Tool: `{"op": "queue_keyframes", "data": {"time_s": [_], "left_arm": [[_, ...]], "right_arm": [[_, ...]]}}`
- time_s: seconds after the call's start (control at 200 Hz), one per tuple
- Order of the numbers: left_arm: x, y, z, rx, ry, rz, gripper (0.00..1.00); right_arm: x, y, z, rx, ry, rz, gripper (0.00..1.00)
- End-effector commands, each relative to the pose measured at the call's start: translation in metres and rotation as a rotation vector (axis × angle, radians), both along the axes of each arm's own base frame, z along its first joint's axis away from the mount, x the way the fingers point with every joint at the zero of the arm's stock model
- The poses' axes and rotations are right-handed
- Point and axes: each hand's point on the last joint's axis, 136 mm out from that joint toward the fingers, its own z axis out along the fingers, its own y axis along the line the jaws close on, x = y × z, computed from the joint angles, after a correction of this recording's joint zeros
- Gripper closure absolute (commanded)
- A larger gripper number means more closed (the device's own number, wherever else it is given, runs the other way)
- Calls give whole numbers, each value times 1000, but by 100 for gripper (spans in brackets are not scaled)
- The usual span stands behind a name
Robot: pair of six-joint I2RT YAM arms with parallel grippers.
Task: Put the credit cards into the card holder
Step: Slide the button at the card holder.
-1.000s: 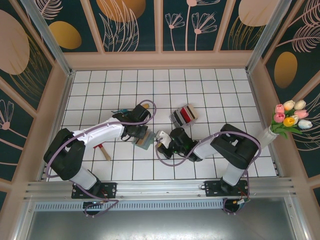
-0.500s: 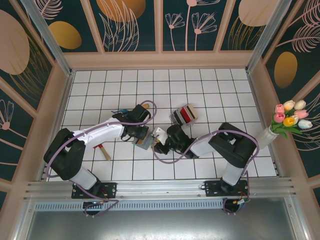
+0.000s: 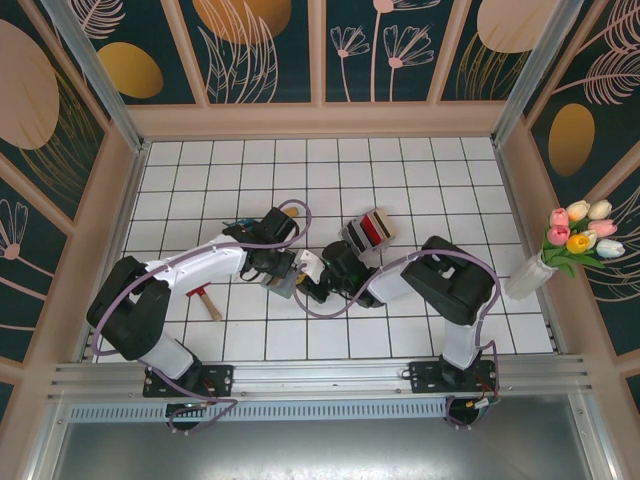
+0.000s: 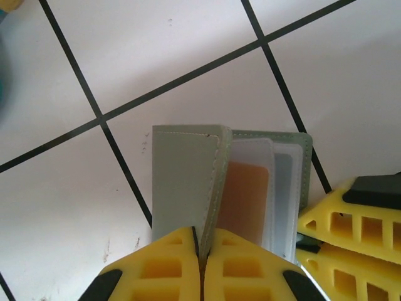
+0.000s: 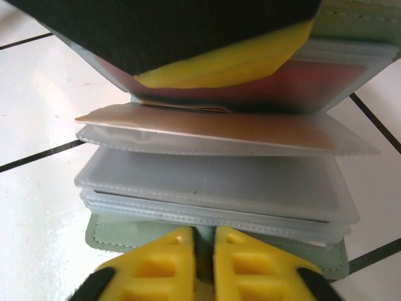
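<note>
The grey-green card holder [image 4: 188,182] stands open on the tiles, its clear sleeves [image 5: 213,182] fanned out, one holding an orange card [image 4: 245,197]. My left gripper [image 4: 202,254] is shut on its upright cover flap. My right gripper [image 5: 203,263] is shut on the lower green cover [image 5: 113,235], and its yellow fingers [image 4: 351,216] show at the holder's right side. In the top view the holder [image 3: 287,287] sits between the left gripper [image 3: 279,277] and the right gripper [image 3: 301,285]. The striped bundle of credit cards [image 3: 376,227] lies in a silvery case behind the right arm.
A red-headed tool with a wooden handle [image 3: 206,298] lies in front of the left forearm. A vase of tulips [image 3: 578,236] stands at the right wall. Open tiles stretch behind both arms.
The right gripper has slid left across the tiles up to the card holder and now meets it beside the left gripper. The left arm has hardly moved.
</note>
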Motion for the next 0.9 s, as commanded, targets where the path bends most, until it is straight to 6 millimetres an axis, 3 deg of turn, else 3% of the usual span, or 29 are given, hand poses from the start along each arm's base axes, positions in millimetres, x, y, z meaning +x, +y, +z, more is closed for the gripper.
{"op": "queue_keyframes", "data": {"time_s": [0.0, 0.125, 0.505, 0.616, 0.896], "left_arm": [[-16, 0, -14, 7, 63, -18, 100], [-13, 3, -15, 16, 50, 22, 100], [-8, 25, -28, 119, 43, 140, 100], [-8, 25, -30, 120, 50, 155, 100], [-15, 27, -36, 110, 73, 178, 100]], "right_arm": [[-19, -11, -42, -154, 14, 31, 96], [-29, -21, -47, -174, -23, 18, 100], [-60, -42, -20, -101, -44, 45, 100], [-56, -50, -9, -49, -68, -16, 100], [-36, -51, 39, 202, -48, -209, 100]]}}
